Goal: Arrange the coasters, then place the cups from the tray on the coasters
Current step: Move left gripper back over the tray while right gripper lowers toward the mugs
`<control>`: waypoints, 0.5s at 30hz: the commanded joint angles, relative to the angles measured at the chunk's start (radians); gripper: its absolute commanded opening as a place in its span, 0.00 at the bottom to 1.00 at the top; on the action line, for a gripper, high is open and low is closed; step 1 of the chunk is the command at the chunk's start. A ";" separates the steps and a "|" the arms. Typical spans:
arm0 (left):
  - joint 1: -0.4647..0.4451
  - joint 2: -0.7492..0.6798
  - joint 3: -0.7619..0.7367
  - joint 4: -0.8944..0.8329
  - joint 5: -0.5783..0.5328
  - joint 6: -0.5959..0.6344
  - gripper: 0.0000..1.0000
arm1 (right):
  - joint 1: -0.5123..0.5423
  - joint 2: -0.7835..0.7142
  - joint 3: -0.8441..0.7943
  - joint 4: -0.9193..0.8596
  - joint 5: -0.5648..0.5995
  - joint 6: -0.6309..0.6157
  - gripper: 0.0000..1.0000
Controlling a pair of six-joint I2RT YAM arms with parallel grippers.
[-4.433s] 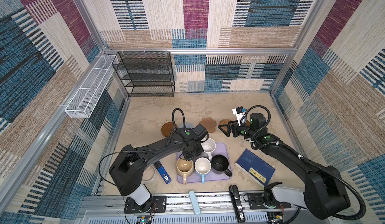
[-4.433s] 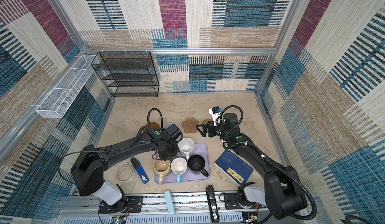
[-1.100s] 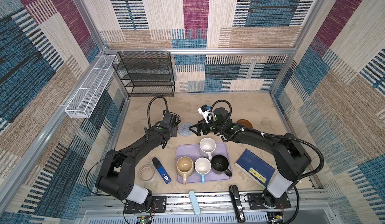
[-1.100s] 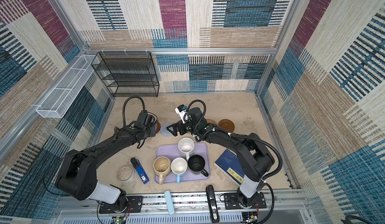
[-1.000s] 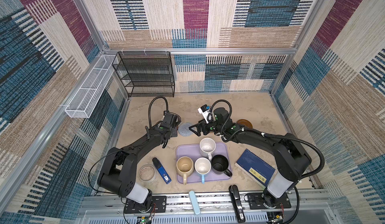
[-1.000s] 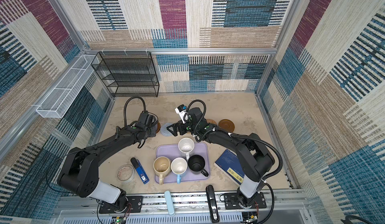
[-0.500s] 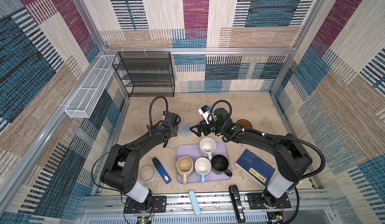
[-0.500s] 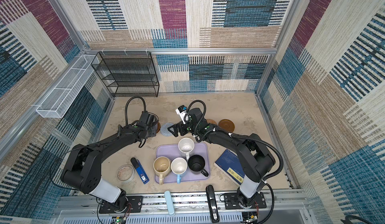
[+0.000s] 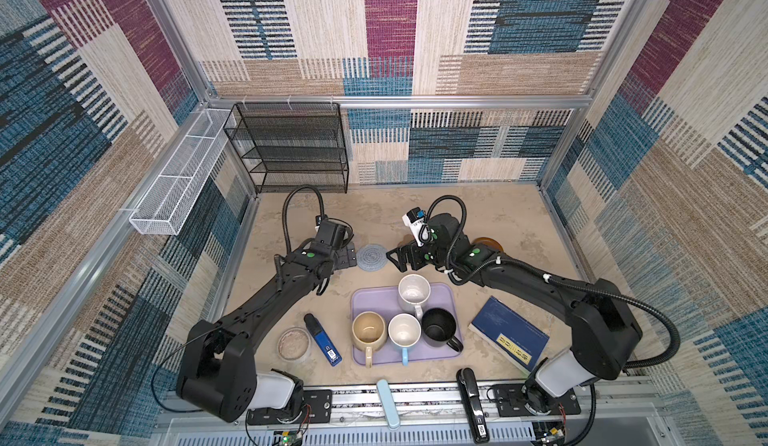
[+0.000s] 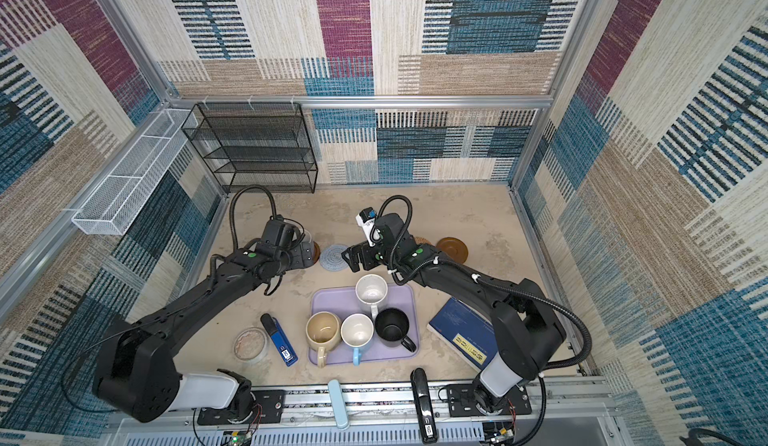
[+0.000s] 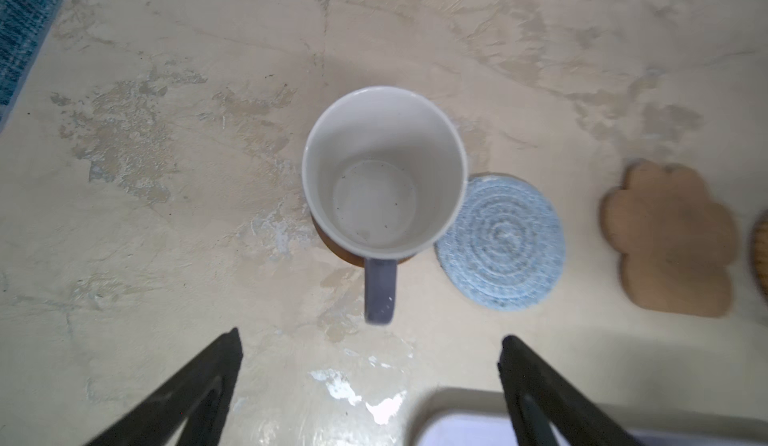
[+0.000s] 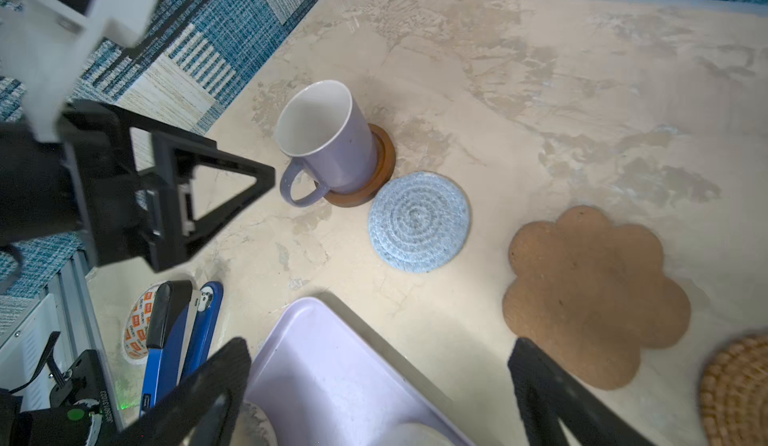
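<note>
The lavender cup [image 11: 382, 174] stands upright on a brown wooden coaster [image 12: 384, 165]; my left wrist hides it in both top views. My left gripper [image 11: 372, 340] is open, just in front of the cup's handle and clear of it. Beside it lie the pale blue coaster [image 9: 372, 257], the flower-shaped coaster [image 12: 590, 294] and the rattan coaster [image 12: 739, 390]. A second brown coaster [image 9: 486, 242] lies further right. The lavender tray [image 9: 357, 298] holds the white cup [image 9: 413, 292], beige cup [image 9: 368, 332], light blue cup [image 9: 404, 332] and black cup [image 9: 439, 327]. My right gripper [image 12: 380, 348] hangs open and empty over the tray's far corner.
A dark blue book [image 9: 509, 332] lies right of the tray. A round clear dish [image 9: 294, 343] and a blue stapler [image 9: 322, 340] lie to its left. A black wire shelf [image 9: 291, 149] stands at the back left, with a white wire basket [image 9: 178, 182] on the left wall.
My left gripper carried the lavender cup from the tray to the brown coaster and has now opened, letting go of its handle. The right arm swung to the middle.
</note>
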 commanded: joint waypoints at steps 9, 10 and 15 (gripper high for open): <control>-0.002 -0.219 -0.006 -0.071 0.441 -0.023 0.98 | 0.002 -0.193 -0.103 -0.334 0.134 0.038 0.97; -0.007 -0.225 -0.010 -0.064 0.484 -0.033 0.97 | 0.003 -0.200 -0.106 -0.364 0.134 0.054 0.96; -0.062 -0.231 -0.022 -0.039 0.609 -0.064 0.96 | 0.057 -0.227 -0.111 -0.451 0.128 0.075 0.90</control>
